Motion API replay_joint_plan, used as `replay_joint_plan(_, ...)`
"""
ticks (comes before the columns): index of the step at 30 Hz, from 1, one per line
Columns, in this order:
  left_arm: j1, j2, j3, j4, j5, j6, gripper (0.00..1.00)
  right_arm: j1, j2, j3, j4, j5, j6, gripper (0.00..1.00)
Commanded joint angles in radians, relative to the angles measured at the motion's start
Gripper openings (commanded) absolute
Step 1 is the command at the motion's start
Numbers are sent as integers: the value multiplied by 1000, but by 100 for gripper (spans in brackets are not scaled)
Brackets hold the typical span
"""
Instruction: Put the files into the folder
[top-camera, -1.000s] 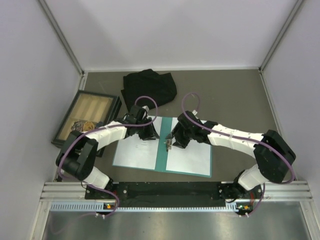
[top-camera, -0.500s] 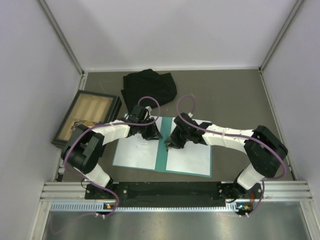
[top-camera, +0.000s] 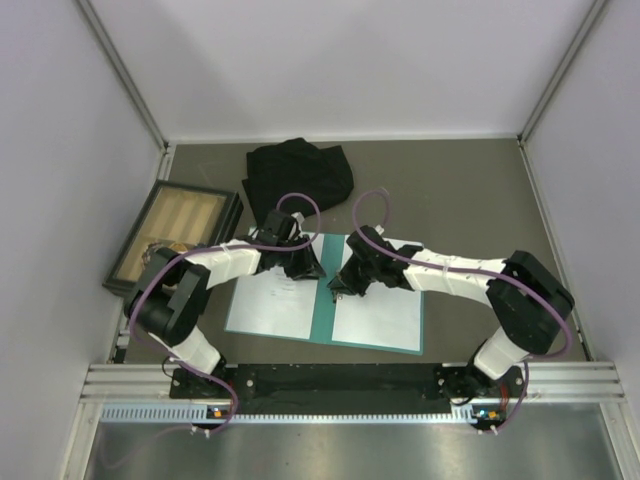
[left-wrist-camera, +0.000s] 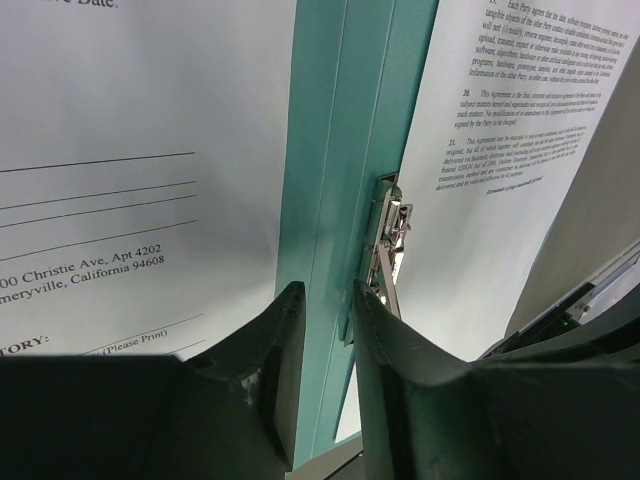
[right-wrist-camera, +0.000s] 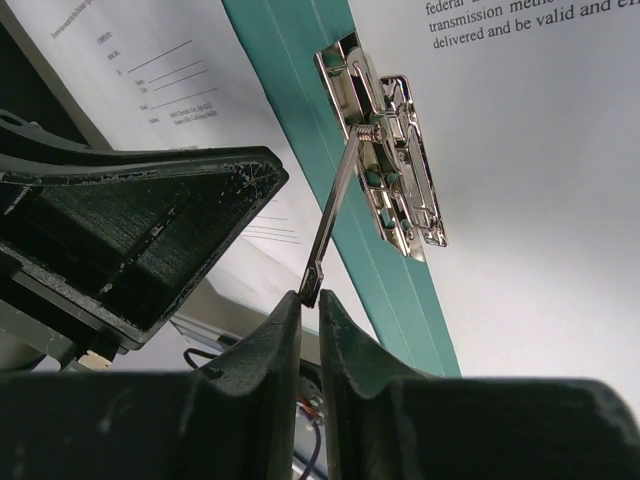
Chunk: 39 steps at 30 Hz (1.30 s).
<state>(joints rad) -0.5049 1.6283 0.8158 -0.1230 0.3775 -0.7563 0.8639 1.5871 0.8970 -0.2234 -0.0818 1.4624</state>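
Note:
The teal folder (top-camera: 325, 305) lies open on the table with a white sheet (top-camera: 270, 305) on its left flap and a second sheet (top-camera: 380, 315) on its right flap. Its metal clip (right-wrist-camera: 395, 170) sits on the spine and also shows in the left wrist view (left-wrist-camera: 392, 245). My right gripper (right-wrist-camera: 310, 297) is shut on the tip of the clip's thin lever (right-wrist-camera: 335, 215), which stands raised; it shows from above over the spine (top-camera: 340, 288). My left gripper (left-wrist-camera: 327, 290) (top-camera: 305, 268) hovers close over the spine, jaws a narrow gap apart and empty, just left of the right gripper.
A black cloth (top-camera: 300, 172) lies at the back of the table. A dark-framed wooden tray (top-camera: 170, 232) stands at the left by the wall. White walls close in three sides. The metal rail (top-camera: 350, 385) with the arm bases runs along the near edge.
Over the second both arms shifted slightly, bringing the grippers closer over the spine. In the last half second nothing has visibly moved.

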Motion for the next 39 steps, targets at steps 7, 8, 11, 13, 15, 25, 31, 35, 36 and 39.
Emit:
replay_joint_plan(7,-4,5,46,17,6,0,31,12,5,-7,41,-10,53,12)
replay_joint_plan(8,-3,4,49,17,8,0,32,12,4,-13,41,-9,59,7)
replay_joint_plan(11,-7,2,55,10,6,-2,33,14,2,-35,48,-9,87,1)
replay_joint_plan(13,-9,1,54,8,3,-2,34,14,-4,-50,61,-7,110,0)
replay_joint_plan(15,-9,-2,54,8,3,0,35,15,-10,-70,71,1,116,0)
replay_joint_plan(25,-37,7,86,-3,-2,-12,36,14,-78,-92,-2,60,-14,0)
replay_joint_plan(31,-101,62,147,-26,-64,-43,34,-6,-107,-125,41,31,-112,0)
replay_joint_plan(35,-132,84,171,-38,-127,-64,33,-23,-108,-147,73,-1,-138,0)
replay_joint_plan(36,-141,93,180,-46,-140,-69,33,-25,-108,-153,87,-4,-143,0)
replay_joint_plan(39,-159,114,207,-87,-187,-78,29,-35,-121,-174,99,-15,-163,0)
